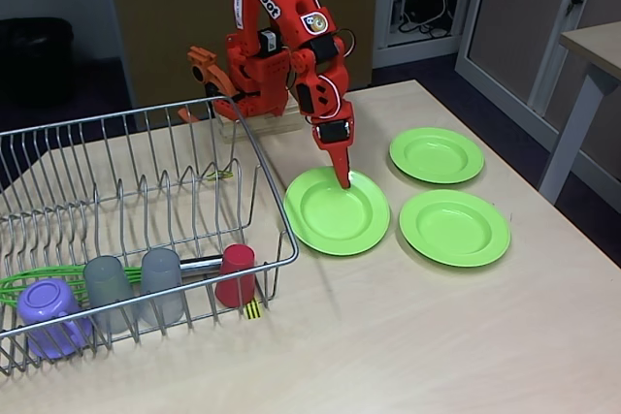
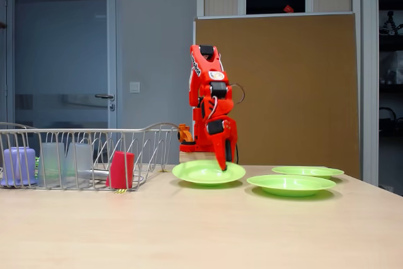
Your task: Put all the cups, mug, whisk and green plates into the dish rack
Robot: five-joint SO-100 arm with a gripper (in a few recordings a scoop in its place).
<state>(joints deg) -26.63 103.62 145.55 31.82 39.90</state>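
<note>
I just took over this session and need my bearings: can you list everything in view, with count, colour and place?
Dish rack: one, silver wire, left side of the table.
Cups: two translucent grey and one red, along the rack's front edge.
Mug: one, lilac-purple, rack's front left corner.
Whisk: one, green wires and silver handle, lying in the rack behind the cups.
Green plates: three, lime, on the table right of the rack; near, far right, front right.
Table: one, light wood.
Arm: one, orange-red, behind the plates.
Gripper: at the near plate's back rim; shut.
</note>
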